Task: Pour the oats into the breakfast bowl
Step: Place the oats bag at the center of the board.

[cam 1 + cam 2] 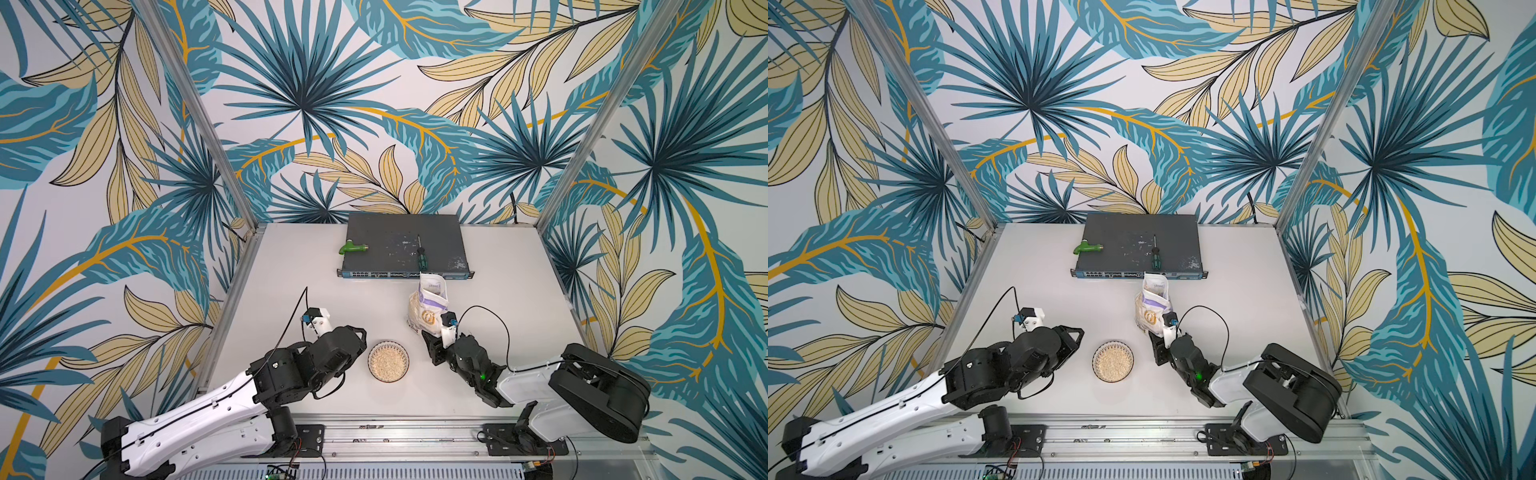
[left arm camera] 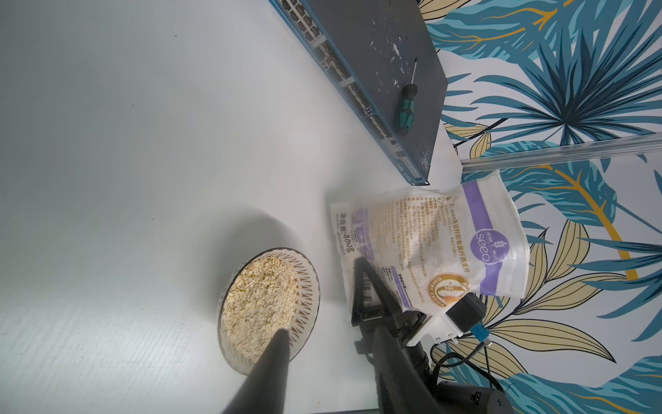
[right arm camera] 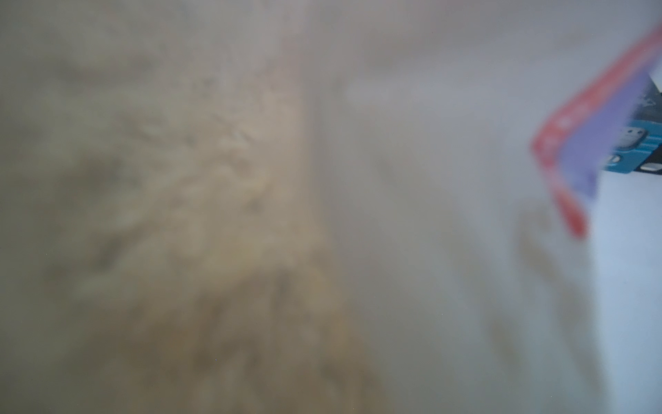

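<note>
Bowl [image 1: 369,361] full of oats [image 1: 388,361]. Right claw [image 1: 430,338] pinches bag [image 1: 428,303] low; left claw [image 1: 359,334], empty. You let go fast: bag stays standing, nothing spills.

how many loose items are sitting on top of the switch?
2. A green pipe fitting lies near the left edge of the network switch. A green-handled screwdriver lies right of its middle. The whole top is in view, so nothing looks hidden.

I'm seeing pale beige oats [image 1: 388,361], white bowl [image 2: 311,286] with dark lattice lines, white-and-purple pouch [image 1: 428,309] with a gold seal, teal-and-yellow leaf-print walls [image 1: 374,104].
</note>
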### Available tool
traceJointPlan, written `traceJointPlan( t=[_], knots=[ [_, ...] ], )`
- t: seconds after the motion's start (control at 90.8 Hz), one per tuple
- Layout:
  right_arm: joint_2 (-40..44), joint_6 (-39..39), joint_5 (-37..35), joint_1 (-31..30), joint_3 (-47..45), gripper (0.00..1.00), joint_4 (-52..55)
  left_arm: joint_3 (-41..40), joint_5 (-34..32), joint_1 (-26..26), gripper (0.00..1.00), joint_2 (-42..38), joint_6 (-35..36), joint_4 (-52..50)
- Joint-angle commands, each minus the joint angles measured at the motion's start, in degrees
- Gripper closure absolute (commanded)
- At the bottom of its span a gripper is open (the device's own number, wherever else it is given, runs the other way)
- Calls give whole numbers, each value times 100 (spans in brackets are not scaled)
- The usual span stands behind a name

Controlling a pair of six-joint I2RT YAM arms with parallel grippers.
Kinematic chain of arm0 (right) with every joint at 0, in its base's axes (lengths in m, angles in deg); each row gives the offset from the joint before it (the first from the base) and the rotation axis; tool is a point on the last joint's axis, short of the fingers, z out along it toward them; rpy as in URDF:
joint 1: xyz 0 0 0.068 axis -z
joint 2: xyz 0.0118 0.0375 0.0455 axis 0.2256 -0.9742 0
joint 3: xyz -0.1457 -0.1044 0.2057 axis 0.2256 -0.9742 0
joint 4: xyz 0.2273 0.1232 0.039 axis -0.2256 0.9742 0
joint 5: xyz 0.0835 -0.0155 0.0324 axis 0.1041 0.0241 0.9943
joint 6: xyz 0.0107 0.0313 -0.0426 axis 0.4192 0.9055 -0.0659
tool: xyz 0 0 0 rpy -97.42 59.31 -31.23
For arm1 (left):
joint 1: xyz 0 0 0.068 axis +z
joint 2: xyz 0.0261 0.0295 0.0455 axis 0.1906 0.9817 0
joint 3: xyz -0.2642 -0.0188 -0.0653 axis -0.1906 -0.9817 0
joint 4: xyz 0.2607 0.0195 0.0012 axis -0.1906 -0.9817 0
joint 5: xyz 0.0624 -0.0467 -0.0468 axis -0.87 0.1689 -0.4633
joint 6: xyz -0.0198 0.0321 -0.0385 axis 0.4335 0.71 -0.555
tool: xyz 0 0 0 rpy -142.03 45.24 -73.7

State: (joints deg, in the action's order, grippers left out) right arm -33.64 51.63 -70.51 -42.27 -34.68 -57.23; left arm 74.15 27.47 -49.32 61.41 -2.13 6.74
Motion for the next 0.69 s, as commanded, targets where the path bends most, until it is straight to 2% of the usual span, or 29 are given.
traceJointPlan(
  t=[0.0,0.165,0.32,0.573,0.683],
  knots=[
    [-180,139,-45,51,-47,91,-1388,-113,-40,-12,58,-73,-36,7],
    [-443,141,238,59,-96,69,-1417,-201,-120,-9,57,-87,-25,-92],
    [-135,50,-117,57,-280,42,-1166,-293,-162,-14,56,-95,-8,-125],
    [834,-200,71,50,-384,23,-190,-516,-200,-13,55,-234,-80,-109],
    [1494,-169,-39,55,-517,18,231,-545,-247,-14,55,-301,-84,-178]
  ],
)
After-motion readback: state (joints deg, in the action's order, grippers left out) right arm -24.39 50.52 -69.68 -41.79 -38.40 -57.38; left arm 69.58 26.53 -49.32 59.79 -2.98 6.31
